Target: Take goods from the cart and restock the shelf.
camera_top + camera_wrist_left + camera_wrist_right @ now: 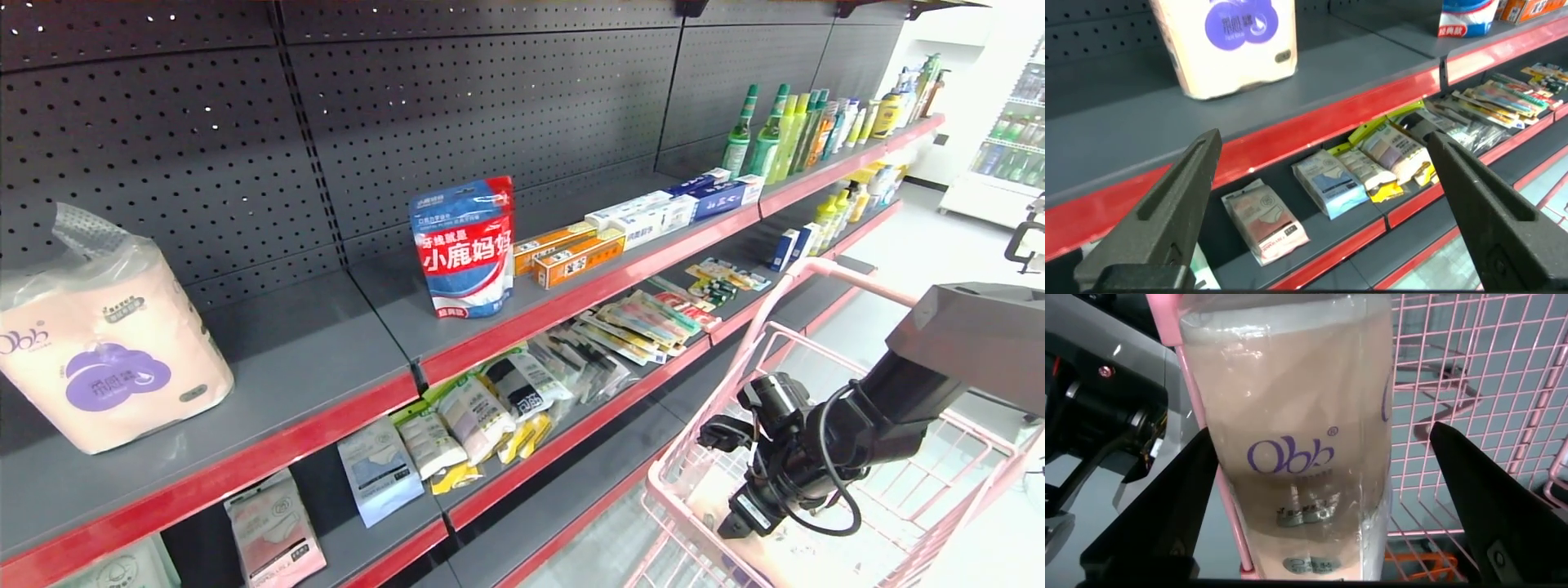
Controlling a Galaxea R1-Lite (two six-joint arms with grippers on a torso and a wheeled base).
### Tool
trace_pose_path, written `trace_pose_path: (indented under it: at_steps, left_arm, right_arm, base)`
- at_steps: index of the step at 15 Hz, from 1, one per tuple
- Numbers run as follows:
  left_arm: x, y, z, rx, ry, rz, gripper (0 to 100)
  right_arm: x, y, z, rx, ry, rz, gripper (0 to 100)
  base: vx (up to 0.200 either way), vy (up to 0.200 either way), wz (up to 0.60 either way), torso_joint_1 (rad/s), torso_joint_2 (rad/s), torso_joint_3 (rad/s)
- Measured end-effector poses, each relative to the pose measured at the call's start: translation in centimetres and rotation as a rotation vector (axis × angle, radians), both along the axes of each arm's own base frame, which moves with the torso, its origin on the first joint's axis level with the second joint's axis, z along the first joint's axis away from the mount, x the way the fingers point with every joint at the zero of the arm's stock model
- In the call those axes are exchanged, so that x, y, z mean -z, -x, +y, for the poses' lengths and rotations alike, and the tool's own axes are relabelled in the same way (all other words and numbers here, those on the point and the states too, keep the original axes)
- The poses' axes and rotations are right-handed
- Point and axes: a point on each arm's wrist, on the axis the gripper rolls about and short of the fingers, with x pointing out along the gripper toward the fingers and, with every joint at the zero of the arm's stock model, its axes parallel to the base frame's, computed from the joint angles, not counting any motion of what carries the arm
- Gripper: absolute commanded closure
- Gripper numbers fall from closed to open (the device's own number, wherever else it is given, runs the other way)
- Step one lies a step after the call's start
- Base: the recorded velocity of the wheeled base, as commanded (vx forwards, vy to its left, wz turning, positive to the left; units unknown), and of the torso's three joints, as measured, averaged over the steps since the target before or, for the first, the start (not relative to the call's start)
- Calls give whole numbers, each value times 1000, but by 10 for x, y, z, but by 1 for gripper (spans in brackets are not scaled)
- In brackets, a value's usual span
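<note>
Our right end effector hangs wide open over the tissue pack in the cart, where we fear slick wrap slipping or the pink rail snagging

This is a shop, a supermarket aisle. Long metal shelving with a dark pegboard back and red edge strips runs down the room in tiers. It is stocked with retail goods: a pack of toilet rolls, long cartons, green bottles and flat packets. A pink wire shopping cart stands in the aisle, and a glass-fronted drinks cooler stands at the far end.
</note>
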Motion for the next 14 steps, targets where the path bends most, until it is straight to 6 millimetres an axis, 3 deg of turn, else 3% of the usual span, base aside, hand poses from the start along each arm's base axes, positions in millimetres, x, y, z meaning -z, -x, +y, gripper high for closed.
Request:
trace_pose_path:
  at_steps: [14]
  left_arm:
    - [0,0,0,0,0,-1,0]
  right_arm:
    - [3,-4,-3,-1,-3,-1,0]
  base:
    - [0,0,0,-2,4,2]
